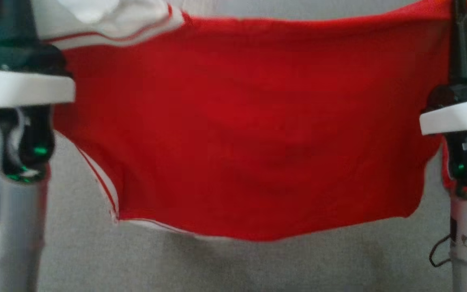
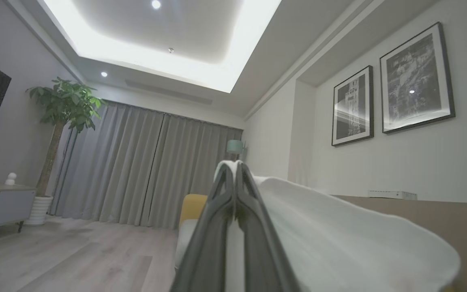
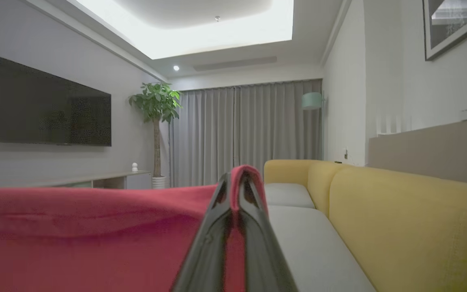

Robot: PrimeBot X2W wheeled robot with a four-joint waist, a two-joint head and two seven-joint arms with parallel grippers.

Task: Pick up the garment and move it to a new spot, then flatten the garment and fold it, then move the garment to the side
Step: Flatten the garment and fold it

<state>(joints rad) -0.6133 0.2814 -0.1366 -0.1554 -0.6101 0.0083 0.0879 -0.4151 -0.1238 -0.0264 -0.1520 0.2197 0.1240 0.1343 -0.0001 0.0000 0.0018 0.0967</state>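
The garment (image 1: 249, 129) is red with white trim and a white part at one corner. It hangs spread between my two arms, above the grey seat. In the left wrist view my left gripper (image 2: 233, 170) is shut on the garment's white part (image 2: 339, 239), which drapes off to the right of the fingers. My right gripper (image 3: 235, 178) is shut on a red corner of the garment (image 3: 95, 227), and the cloth stretches away to its left. In the head view the fingertips sit near or past the top edge, the left gripper (image 1: 4, 16) beside the white part and the right gripper (image 1: 462, 16) on the red corner.
A grey sofa cushion (image 1: 258, 263) lies under the hanging cloth. The yellow sofa back (image 3: 412, 219) runs along the right. Farther off stand a potted plant (image 3: 156, 105), a wall television (image 3: 51, 109), a low cabinet (image 3: 108, 178) and grey curtains (image 3: 249, 129).
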